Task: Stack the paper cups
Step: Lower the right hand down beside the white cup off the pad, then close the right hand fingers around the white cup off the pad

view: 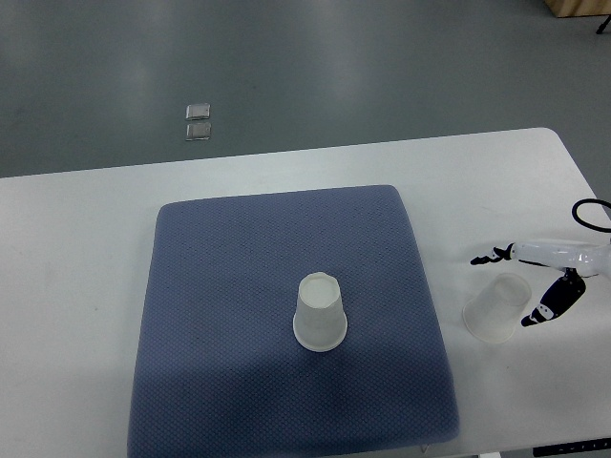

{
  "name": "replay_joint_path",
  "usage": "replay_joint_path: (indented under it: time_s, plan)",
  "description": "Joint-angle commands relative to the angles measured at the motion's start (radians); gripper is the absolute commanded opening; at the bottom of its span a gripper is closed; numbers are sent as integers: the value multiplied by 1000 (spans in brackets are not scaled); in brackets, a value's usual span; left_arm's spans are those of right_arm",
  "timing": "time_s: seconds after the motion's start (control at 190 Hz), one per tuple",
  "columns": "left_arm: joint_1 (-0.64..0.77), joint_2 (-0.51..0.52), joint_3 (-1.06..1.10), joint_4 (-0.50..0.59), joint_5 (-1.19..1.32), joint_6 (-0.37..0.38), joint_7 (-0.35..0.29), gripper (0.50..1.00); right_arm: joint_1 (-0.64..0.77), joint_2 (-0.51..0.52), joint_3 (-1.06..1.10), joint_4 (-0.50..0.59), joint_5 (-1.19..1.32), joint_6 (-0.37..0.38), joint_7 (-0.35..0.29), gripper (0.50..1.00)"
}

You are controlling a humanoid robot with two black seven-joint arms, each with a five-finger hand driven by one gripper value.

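Note:
One white paper cup (320, 313) stands upside down near the middle of the blue mat (239, 258). A second white paper cup (495, 307) stands upside down on the white table to the right of the mat. My right hand (535, 284) comes in from the right edge, its white fingers with black tips spread around the cup's far right side. One fingertip (487, 256) points left above the cup, another fingertip (542, 311) sits at its right. The fingers look apart from the cup. No left arm shows.
The white table (76, 267) ends at a rounded far right corner, with grey floor beyond. Two small clear square objects (199, 121) lie on the floor. A black cable (587, 215) loops near the right edge.

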Motion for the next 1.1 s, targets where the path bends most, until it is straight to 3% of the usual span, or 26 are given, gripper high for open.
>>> replay_joint_path:
  time_s: [0.0,0.163,0.442,0.532,1.095]
  plan:
    - [0,0,-1,0,0,0,0,1000,0,2,-3,0,-11,1,0,924]
    - [0,0,0,0,0,0,0,1000,3,21,-12,0,-20,1,0,897]
    - [0,0,0,0,0,0,0,1000,2,51,-14,-12,-54,-1,0,797]
    - [0,0,0,0,0,0,0,1000,2,56,-14,-15,-66,-1,2,785]
    - [0,0,0,0,0,0,0,1000,0,53,-37,-31,-84,-1,2,793]
